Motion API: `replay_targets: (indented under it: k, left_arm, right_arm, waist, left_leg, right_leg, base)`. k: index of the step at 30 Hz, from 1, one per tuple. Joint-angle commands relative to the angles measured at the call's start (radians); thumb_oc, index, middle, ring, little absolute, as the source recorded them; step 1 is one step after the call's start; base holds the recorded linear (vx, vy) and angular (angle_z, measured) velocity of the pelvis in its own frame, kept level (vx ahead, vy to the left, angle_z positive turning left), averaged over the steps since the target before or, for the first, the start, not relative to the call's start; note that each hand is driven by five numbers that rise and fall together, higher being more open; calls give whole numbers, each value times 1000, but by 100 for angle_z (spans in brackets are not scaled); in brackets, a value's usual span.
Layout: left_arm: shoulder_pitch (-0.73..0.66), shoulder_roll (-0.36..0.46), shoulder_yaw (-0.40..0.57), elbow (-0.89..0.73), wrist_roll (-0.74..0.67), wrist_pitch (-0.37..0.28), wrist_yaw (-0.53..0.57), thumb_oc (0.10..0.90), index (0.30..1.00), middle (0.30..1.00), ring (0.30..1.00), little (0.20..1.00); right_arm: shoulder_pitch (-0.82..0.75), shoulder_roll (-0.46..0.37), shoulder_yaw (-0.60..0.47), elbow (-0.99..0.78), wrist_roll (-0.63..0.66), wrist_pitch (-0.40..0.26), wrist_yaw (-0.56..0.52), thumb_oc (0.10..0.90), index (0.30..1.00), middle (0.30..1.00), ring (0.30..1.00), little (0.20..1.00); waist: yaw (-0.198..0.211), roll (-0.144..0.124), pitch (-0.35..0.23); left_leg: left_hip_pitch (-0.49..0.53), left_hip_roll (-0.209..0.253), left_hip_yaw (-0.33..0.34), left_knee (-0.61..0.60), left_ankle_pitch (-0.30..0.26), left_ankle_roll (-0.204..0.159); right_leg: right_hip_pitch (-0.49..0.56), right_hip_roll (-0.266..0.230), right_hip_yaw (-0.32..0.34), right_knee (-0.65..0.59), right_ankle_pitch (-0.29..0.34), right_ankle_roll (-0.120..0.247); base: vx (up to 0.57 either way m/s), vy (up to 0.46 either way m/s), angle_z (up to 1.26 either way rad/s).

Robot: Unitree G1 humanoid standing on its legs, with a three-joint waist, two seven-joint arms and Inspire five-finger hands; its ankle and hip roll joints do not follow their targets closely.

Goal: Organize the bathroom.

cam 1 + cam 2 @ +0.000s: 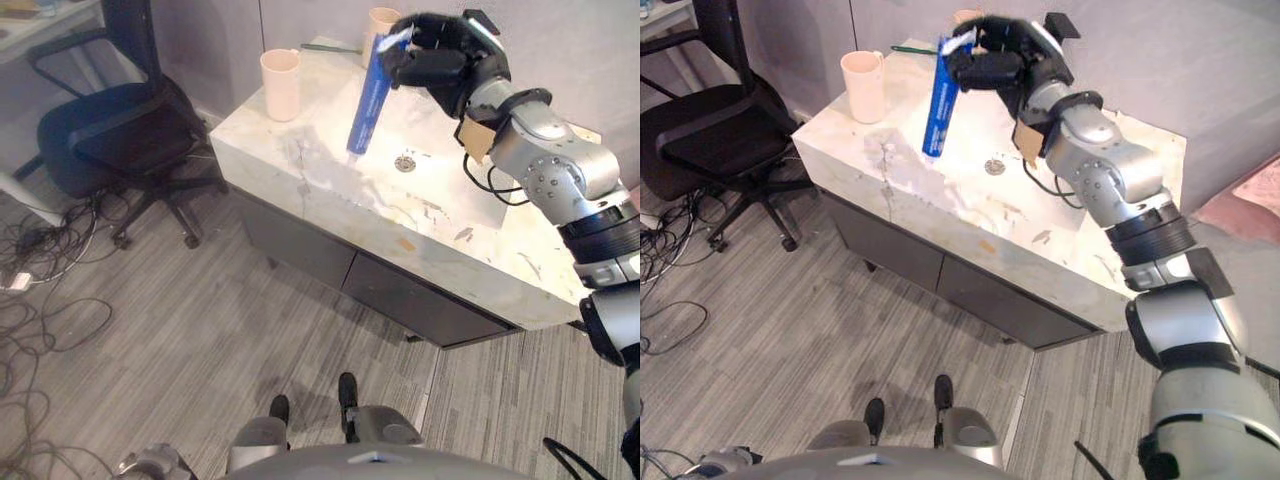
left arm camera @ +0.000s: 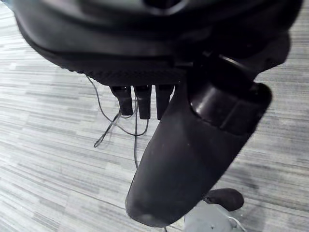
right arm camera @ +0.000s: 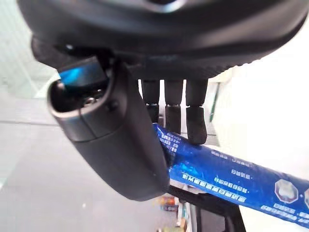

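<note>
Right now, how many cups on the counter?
2. One cup stands at the counter's back left corner. The second cup is further back, partly hidden behind the right robot hand holding the blue tube.

We see the right robot hand [image 1: 440, 58] as matt black, with blocky, segmented fingers [image 3: 175, 108] and a thick, rounded dark-grey plastic thumb [image 3: 113, 145]. Just behind the robot hand we find a tan, cardboard-coloured wrist band [image 1: 477, 135]. Behind that band, the silver-grey metal arm [image 1: 550, 165] swells into rounded joint housings dotted with small dark screws. Further from the robot hand we note a black ribbed ring [image 1: 603, 232]. The left robot hand [image 2: 193, 154] has the same black shell, with a finely textured strip above its short fingers [image 2: 142, 99].
</note>
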Motion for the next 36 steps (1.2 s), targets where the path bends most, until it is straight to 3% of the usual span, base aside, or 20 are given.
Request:
replay_targets:
  k: [1,5,7,13,15,17,18,19,20,21,23,26,28,36]
  left_arm:
    - [59,79,-39,65,-2,22,26,800,900,900,900,900]
    - [75,62,-42,61,-27,39,35,800,900,900,900,900]
    - [82,54,-41,58,-37,46,42,800,900,900,900,900]
    - [96,28,-47,48,-56,58,67,800,900,900,900,900]
    - [94,26,-47,39,-24,57,63,800,900,900,900,900]
    - [94,22,-53,26,4,53,56,800,900,900,900,900]
    - [91,17,-68,7,20,47,51,800,900,900,900,900]
    - [91,17,-68,7,20,47,51,800,900,900,900,900]
    - [90,13,-75,-6,28,48,46,800,900,900,900,900]
    - [85,5,-78,-21,110,49,2,800,900,900,900,900]
    - [85,3,-101,-26,109,55,-5,800,900,900,900,900]
    - [79,-7,-137,-56,72,93,11,800,900,900,900,900]
    - [83,-12,-151,-36,93,70,14,800,900,900,900,900]
    - [90,2,-116,-40,57,68,42,800,900,900,900,900]
  right_arm:
    - [-226,23,-102,-22,-73,-241,-27,400,300,300,300,300]
    - [-208,44,-122,-61,-208,-261,-77,400,300,300,300,300]
    - [-194,48,-130,-74,-203,-268,-74,400,300,300,300,300]
    - [-93,92,-180,-166,-246,-234,-104,400,300,300,300,300]
    - [-52,112,-197,-203,-288,-215,-125,400,300,300,300,300]
    - [-39,115,-199,-219,-327,-196,-144,400,300,300,300,300]
    - [-22,108,-208,-229,-347,-202,-157,400,300,300,300,300]
    - [-22,108,-208,-229,-347,-202,-157,400,300,300,300,300]
    - [-9,98,-219,-233,-360,-209,-154,400,300,300,300,300]
    - [20,102,-235,-239,-421,-214,-155,400,300,300,300,300]
    - [18,117,-232,-222,-442,-236,-148,400,300,300,300,300]
    - [-3,126,-232,-183,-454,-270,-134,400,300,300,300,300]
    - [0,121,-240,-180,-451,-276,-121,400,300,300,300,300]
    - [62,158,-266,-244,-463,-263,-125,400,300,300,300,300]
  waist:
    - [33,-19,-122]
    - [32,-10,-140]
    - [32,-3,-148]
    - [30,13,-147]
    - [22,19,-149]
    - [18,16,-151]
    - [23,5,-140]
    - [23,5,-140]
    - [26,6,-130]
    - [18,21,-119]
    - [22,29,-113]
    - [36,52,-121]
    - [34,63,-121]
    - [28,68,-123]
  left_leg:
    - [1,-25,2,40,-89,47]
    - [10,-18,15,38,-96,43]
    - [20,-13,17,32,-103,45]
    - [35,2,25,48,-109,36]
    - [36,22,60,65,-109,23]
    - [24,32,86,118,-116,10]
    - [-51,32,81,276,-97,-16]
    - [-51,32,81,276,-97,-16]
    - [-95,55,86,320,-61,-32]
    - [-110,133,110,243,-14,-52]
    - [-105,160,81,161,11,-57]
    - [-81,158,81,63,25,-56]
    - [-70,142,97,35,27,-53]
    - [-37,112,127,10,-6,-25]
  right_leg:
    - [-113,-37,81,86,-12,105]
    - [-108,-31,84,87,-19,106]
    - [-99,-27,83,89,-31,105]
    - [-85,-25,72,129,-64,100]
    - [-70,-23,52,142,-89,89]
    - [-58,-24,45,143,-99,76]
    - [-39,-28,41,142,-99,56]
    - [-39,-28,41,142,-99,56]
    - [-32,-30,31,143,-99,48]
    - [-10,-33,14,124,-102,49]
    - [-2,-39,27,111,-104,56]
    - [-4,-75,-16,103,-112,74]
    - [-27,-108,-36,125,-106,99]
    - [-32,-139,-24,110,-93,129]
  base:
    - [40,12,3]
    - [54,10,3]
    - [84,4,3]
    - [52,-2,7]
    - [32,19,28]
    - [-9,27,39]
    - [-26,9,36]
    - [-44,29,54]
    - [-33,182,81]
    - [-2,244,116]
    - [61,240,143]
    - [13,180,41]
    - [74,173,8]
    - [47,80,-3]
